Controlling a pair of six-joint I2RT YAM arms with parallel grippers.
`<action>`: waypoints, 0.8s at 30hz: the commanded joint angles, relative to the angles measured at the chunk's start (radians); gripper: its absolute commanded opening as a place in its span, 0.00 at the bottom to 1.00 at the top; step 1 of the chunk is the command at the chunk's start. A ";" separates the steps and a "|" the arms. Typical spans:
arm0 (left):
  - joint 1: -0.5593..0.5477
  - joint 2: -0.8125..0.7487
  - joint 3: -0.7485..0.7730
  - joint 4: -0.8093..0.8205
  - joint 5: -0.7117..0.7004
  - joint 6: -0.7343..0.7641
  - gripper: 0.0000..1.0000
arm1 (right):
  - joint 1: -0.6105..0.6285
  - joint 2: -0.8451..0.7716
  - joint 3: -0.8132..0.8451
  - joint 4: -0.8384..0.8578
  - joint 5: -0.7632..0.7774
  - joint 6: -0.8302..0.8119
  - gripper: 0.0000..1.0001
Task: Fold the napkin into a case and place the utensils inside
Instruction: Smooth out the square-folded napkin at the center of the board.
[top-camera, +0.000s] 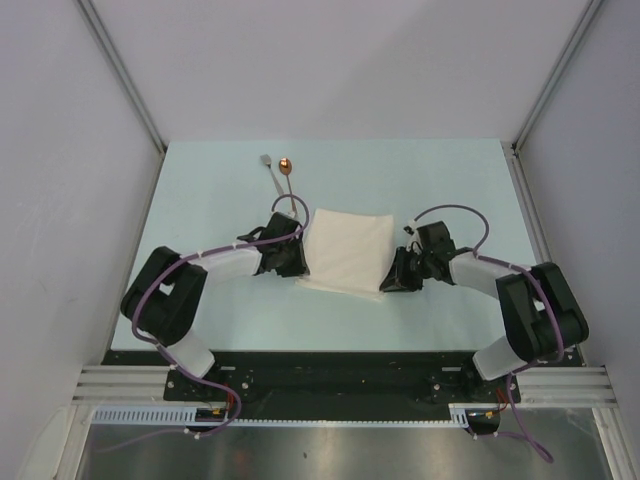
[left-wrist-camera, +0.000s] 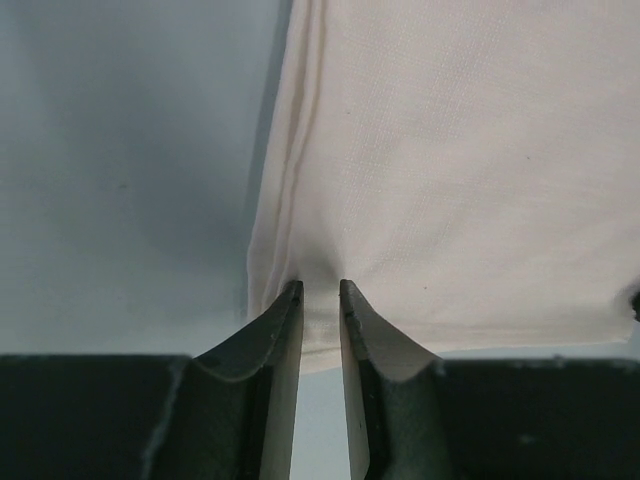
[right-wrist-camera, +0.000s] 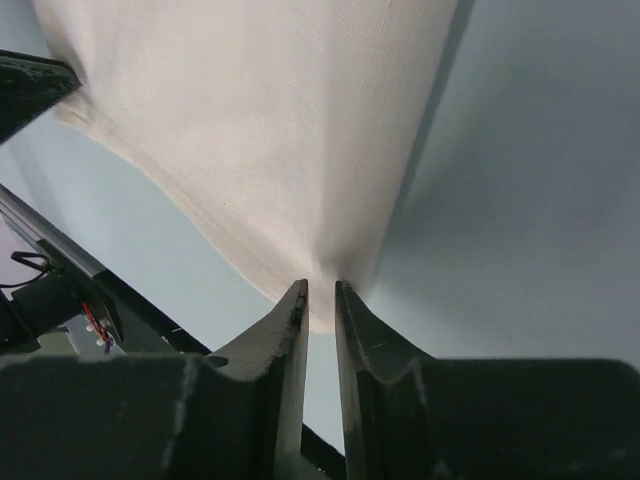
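Napkin: I see it folded to a rough square, mid-table, between both arms.
Left gripper: fingers slightly open at the napkin's layered near-left corner.
Right gripper: fingers slightly open at its near-right corner.
Fork, spoon: side by side beyond the far-left corner, apart from the cloth.

Your left arm and right arm are each bent with the elbow out, reaching low and inward so that the wrists face each other. Your left gripper has its jaws nearly together, at the napkin edge. Your right gripper is likewise at the opposite corner.
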 joint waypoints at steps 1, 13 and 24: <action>0.009 -0.060 -0.009 -0.050 -0.058 0.039 0.27 | -0.038 -0.128 0.063 -0.058 0.051 -0.030 0.24; 0.035 0.135 0.353 0.010 0.077 0.016 0.27 | -0.156 0.163 0.366 0.001 -0.036 -0.029 0.33; 0.142 0.466 0.591 0.080 0.128 -0.054 0.27 | -0.218 0.406 0.563 0.044 -0.116 -0.022 0.32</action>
